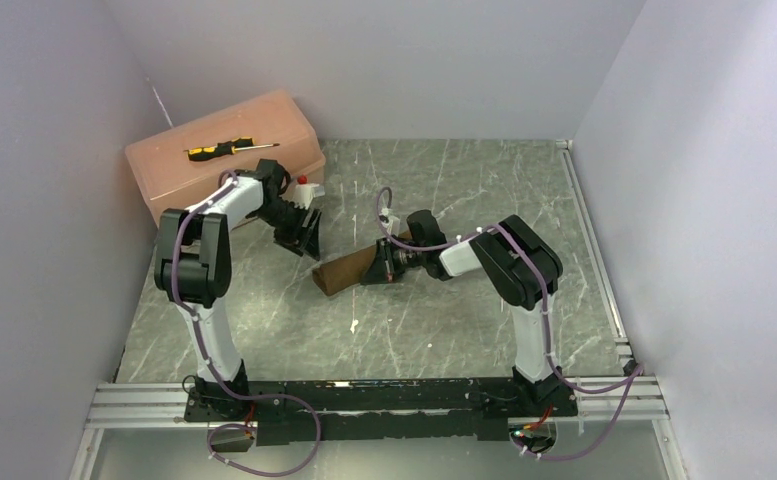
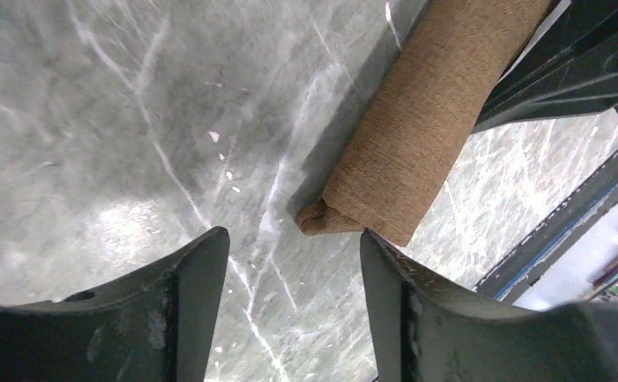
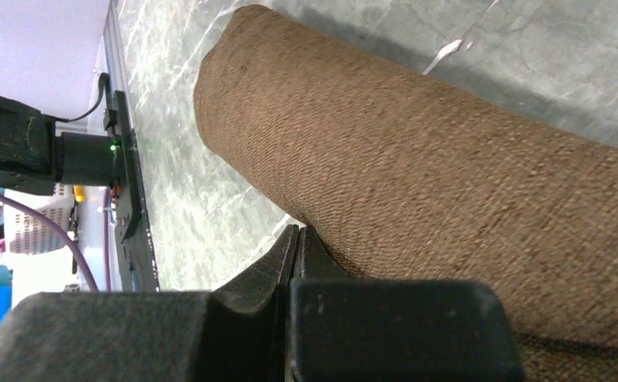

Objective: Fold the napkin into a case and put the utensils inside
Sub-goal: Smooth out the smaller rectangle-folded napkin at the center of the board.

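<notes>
- Top view: the napkin (image 1: 349, 269) lies as a narrow folded case mid-tabletop (image 1: 444, 330), so the folding looks done. No utensils show; whether they are inside cannot be told. A pink box (image 1: 226, 150) with a screwdriver (image 1: 219, 150) sits at the far left; plain pale walls enclose the marbled grey-green surface.
- Left wrist view: the left end effector (image 2: 293, 298) hangs with jaws wide and empty, near the case's end (image 2: 353, 215).
- Right wrist view: the right end effector (image 3: 296, 267) has its jaws pressed together, low against the cloth's edge (image 3: 417, 167); whether it pinches fabric is unclear.
</notes>
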Available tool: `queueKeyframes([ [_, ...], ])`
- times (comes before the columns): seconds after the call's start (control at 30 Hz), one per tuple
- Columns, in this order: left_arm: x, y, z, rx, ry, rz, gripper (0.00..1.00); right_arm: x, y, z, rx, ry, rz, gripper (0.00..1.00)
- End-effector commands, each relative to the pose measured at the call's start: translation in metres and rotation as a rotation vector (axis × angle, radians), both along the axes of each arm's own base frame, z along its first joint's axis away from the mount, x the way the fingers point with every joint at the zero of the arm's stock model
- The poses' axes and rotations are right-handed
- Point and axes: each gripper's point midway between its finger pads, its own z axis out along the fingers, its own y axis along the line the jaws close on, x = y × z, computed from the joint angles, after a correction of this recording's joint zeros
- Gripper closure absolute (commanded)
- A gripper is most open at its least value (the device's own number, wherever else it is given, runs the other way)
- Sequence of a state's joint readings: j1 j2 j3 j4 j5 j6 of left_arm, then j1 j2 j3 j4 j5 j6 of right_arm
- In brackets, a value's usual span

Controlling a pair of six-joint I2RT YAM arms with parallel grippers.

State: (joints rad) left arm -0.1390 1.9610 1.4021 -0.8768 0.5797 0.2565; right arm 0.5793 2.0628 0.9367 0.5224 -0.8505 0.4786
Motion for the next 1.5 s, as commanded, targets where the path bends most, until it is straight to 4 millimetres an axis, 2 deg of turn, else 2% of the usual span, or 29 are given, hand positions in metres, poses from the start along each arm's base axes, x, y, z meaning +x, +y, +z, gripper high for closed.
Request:
queueKeyframes([
  [0.0, 0.017, -0.003, 0.043, 0.013, -0.16, -0.056, 0.37, 0.009, 0.013, 0.059, 0.1, -0.107, 0.047, 1.0],
  [0.13, 0.013, -0.036, 0.06, -0.147, -0.17, -0.093, 0.5, 0.01, 0.014, 0.09, 0.143, -0.136, 0.052, 1.0],
  [0.23, 0.007, -0.053, 0.058, -0.242, -0.159, -0.135, 0.66, 0.02, 0.008, 0.103, 0.169, -0.142, 0.019, 1.0],
  [0.37, -0.009, -0.072, 0.055, -0.34, -0.122, -0.214, 0.76, 0.039, -0.004, 0.099, 0.174, -0.114, -0.034, 1.0],
  [0.5, -0.023, -0.086, 0.049, -0.385, -0.102, -0.304, 0.86, 0.053, -0.009, 0.08, 0.167, -0.07, -0.056, 1.0],
  [0.6, -0.028, -0.088, 0.034, -0.362, -0.093, -0.343, 0.96, 0.058, -0.007, 0.063, 0.157, -0.033, -0.054, 1.0],
  [0.73, -0.039, -0.086, 0.017, -0.326, -0.083, -0.401, 0.97, 0.061, -0.007, 0.041, 0.136, 0.001, -0.07, 1.0],
  [0.93, -0.045, -0.058, -0.025, -0.163, -0.1, -0.466, 0.97, 0.062, -0.011, 0.018, 0.085, 0.016, -0.088, 1.0],
  [1.03, -0.048, -0.045, -0.042, -0.112, -0.089, -0.465, 0.97, 0.064, -0.011, 0.024, 0.075, -0.008, -0.086, 1.0],
  [1.17, -0.05, -0.043, -0.049, -0.124, -0.076, -0.449, 0.97, 0.068, -0.012, 0.051, 0.084, -0.073, -0.074, 0.98],
  [1.3, -0.052, -0.044, -0.054, -0.149, -0.057, -0.434, 0.97, 0.073, -0.018, 0.084, 0.044, -0.161, -0.089, 0.8],
  [1.37, -0.052, -0.046, -0.054, -0.161, -0.057, -0.43, 0.97, 0.079, -0.03, 0.1, -0.004, -0.222, -0.13, 0.64],
  [1.4, -0.052, -0.047, -0.052, -0.169, -0.055, -0.427, 0.97, 0.082, -0.038, 0.109, -0.033, -0.245, -0.164, 0.49],
  [1.43, -0.05, -0.049, -0.049, -0.178, -0.061, -0.422, 0.97, 0.086, -0.047, 0.119, -0.064, -0.272, -0.206, 0.11],
  [1.47, -0.049, -0.05, -0.044, -0.183, -0.065, -0.418, 0.96, 0.089, -0.059, 0.125, -0.107, -0.287, -0.259, 0.01],
])
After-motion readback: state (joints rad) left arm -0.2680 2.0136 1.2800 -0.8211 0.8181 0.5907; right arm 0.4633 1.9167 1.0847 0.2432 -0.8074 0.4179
